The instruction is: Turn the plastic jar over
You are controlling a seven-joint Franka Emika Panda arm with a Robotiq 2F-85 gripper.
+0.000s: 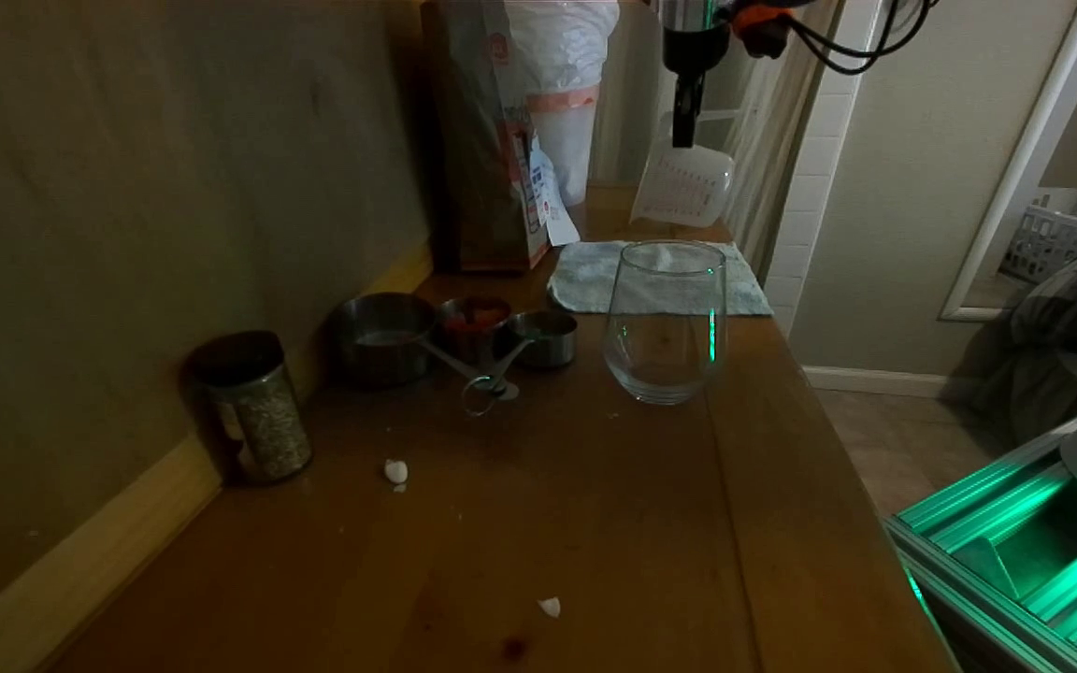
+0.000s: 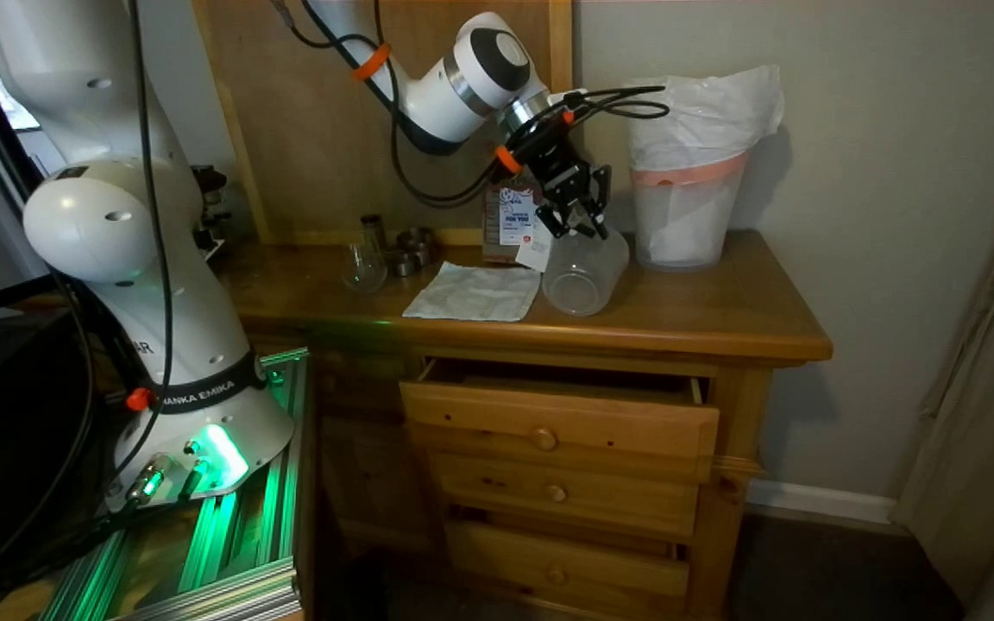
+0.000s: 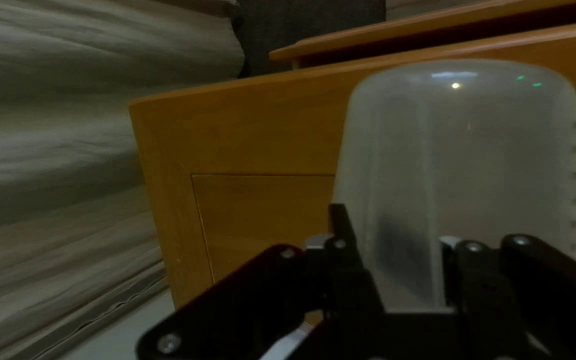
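The gripper [image 2: 581, 233] of the arm [image 2: 100, 220] lettered “EMIKA” seemingly clasps the tilted, red-graduated plastic jar [image 1: 688, 187] between its fingers [image 3: 350, 250] beside the cloth [image 2: 473, 295], near a label [image 2: 517, 216] reading “FOR YOU”.

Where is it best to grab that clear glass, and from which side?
Probably by the rim, from straight above, pinching its wall from inside and out. The clear glass stands upright with its mouth open upward, and its body swells below the rim, so a grip around the middle may be harder. Pick the side away from the nearby metal measuring cup, for more room.
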